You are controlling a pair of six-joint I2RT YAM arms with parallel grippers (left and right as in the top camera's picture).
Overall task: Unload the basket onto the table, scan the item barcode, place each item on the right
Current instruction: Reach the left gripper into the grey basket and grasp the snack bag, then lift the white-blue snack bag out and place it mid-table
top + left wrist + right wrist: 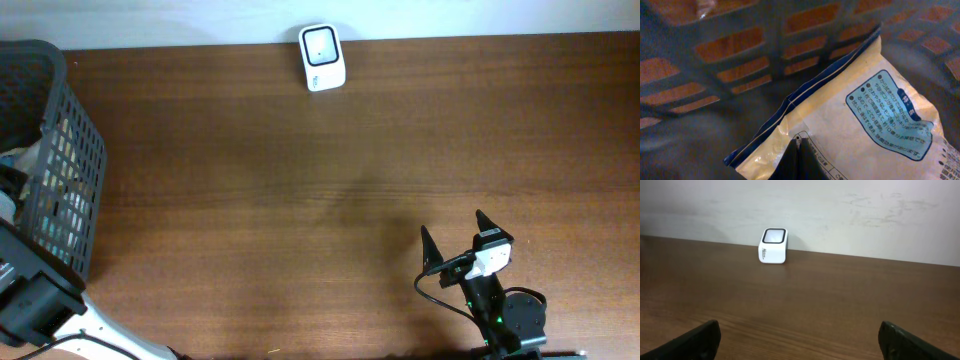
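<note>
The bag (860,125) lies in the basket (75,150) at the left end of the desk (300,200), its long axis slanting up and away from the left tool (797,162). That tool is closed and is over the bag, not gripping it. The scanner (322,57) stands at the desk's far edge, well apart, rightward of the basket. The right tool (452,222) gapes empty, facing the scanner.

Shop-checkout mock-up: barcode scanner (322,57), shopping basket (75,180).
</note>
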